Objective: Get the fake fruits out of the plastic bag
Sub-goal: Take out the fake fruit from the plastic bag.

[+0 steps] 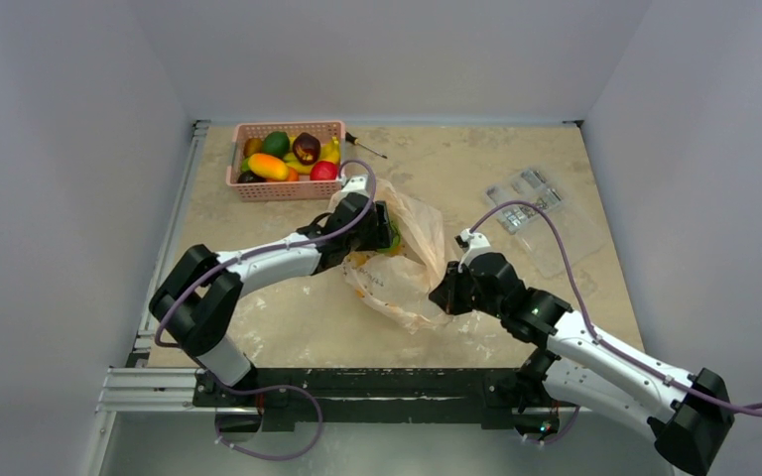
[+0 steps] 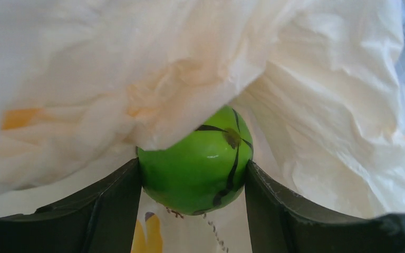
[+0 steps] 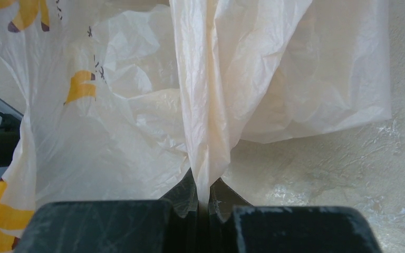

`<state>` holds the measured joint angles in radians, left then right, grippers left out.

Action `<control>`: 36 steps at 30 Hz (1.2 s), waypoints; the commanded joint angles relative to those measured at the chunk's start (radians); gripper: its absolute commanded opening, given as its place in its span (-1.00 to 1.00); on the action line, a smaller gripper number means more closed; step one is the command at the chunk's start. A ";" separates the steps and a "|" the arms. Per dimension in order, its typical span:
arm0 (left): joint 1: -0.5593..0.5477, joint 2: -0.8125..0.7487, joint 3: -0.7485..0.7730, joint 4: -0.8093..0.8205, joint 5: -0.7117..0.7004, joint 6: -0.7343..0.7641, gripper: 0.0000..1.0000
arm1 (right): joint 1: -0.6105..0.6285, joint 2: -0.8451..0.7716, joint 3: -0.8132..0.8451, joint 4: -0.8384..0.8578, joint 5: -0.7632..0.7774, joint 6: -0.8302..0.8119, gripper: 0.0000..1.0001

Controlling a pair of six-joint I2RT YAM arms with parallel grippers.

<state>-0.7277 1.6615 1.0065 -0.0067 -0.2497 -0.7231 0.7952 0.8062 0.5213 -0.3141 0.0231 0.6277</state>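
I see the bag (image 1: pixel 409 260) as pale peach-beige and see-through, printed with orange-yellow marks tipped in brown and thin dark scribbles. The ball (image 2: pixel 190 168) is bright green with black stripes meeting at a brownish spot. The left gripper (image 2: pixel 192 176) and right gripper (image 3: pixel 203 205) both read black on my feeds. The arms (image 1: pixel 268 263) are white and black, with purple cables (image 1: pixel 556 238). The table (image 1: pixel 437 159) is beige, marbled with paler blotches. The basket (image 1: pixel 258 190) is pink latticework; its fruit (image 1: pixel 288 157) is green, orange, maroon, yellow and red.
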 commanded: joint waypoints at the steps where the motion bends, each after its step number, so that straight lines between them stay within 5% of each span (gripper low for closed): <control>1: 0.001 -0.109 -0.082 0.062 0.192 -0.037 -0.66 | -0.002 0.013 0.006 0.033 -0.007 -0.011 -1.00; 17: -0.015 -0.488 -0.269 0.076 0.709 -0.082 -0.73 | -0.002 0.115 0.009 0.083 0.025 0.050 -1.00; 24: -0.015 -0.626 -0.291 0.098 0.879 -0.083 -0.73 | -0.002 0.118 0.031 0.017 0.166 0.135 -1.00; 29: -0.012 -0.759 -0.141 -0.186 0.764 0.050 -0.74 | -0.002 0.106 0.025 -0.010 0.227 0.157 -1.00; 33: -0.004 -0.789 0.067 -0.500 0.462 0.189 -0.81 | -0.002 0.103 -0.004 0.026 0.145 0.114 -1.00; 36: 0.015 -0.788 0.158 -0.589 0.235 0.247 -0.79 | -0.002 0.107 -0.063 0.067 0.069 0.098 -1.00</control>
<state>-0.7368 0.8913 1.0378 -0.3840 0.3202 -0.6182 0.7952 0.9215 0.5137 -0.3035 0.1673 0.7471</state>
